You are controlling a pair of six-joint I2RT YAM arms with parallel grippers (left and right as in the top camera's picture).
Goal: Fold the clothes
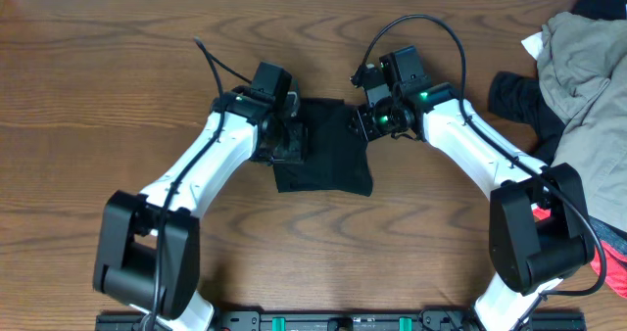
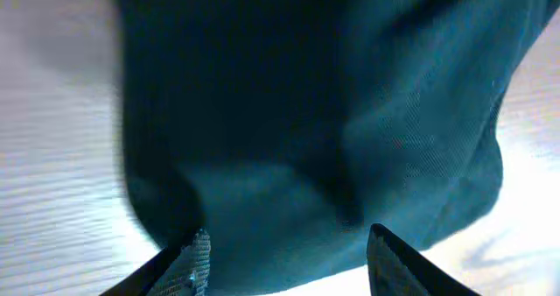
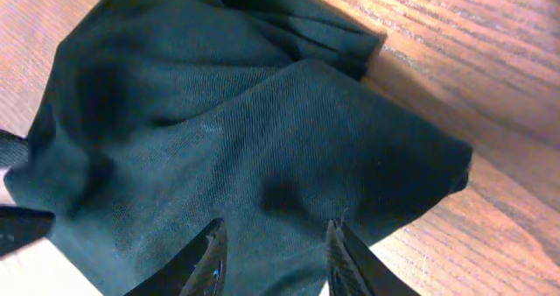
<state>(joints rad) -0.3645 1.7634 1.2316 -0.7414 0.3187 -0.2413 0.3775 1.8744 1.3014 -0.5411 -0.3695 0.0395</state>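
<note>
A black shirt [image 1: 328, 150] lies folded into a small rectangle at the table's middle. My left gripper [image 1: 291, 140] is over its left edge. In the left wrist view the left gripper [image 2: 293, 263] stands open, its fingers [image 2: 191, 265] wide apart with the dark shirt [image 2: 306, 112] spread beneath and between them. My right gripper [image 1: 364, 123] is at the shirt's upper right corner. In the right wrist view the right gripper [image 3: 276, 257] is open more narrowly, its fingertips [image 3: 210, 252] held above the shirt [image 3: 236, 138], which bunches into creases towards a corner.
A heap of other clothes sits at the right edge: a khaki-grey garment [image 1: 588, 67], a black one [image 1: 514, 96] beside it and a coral-pink piece [image 1: 612, 262] lower down. Bare wooden table [image 1: 98, 96] surrounds the shirt.
</note>
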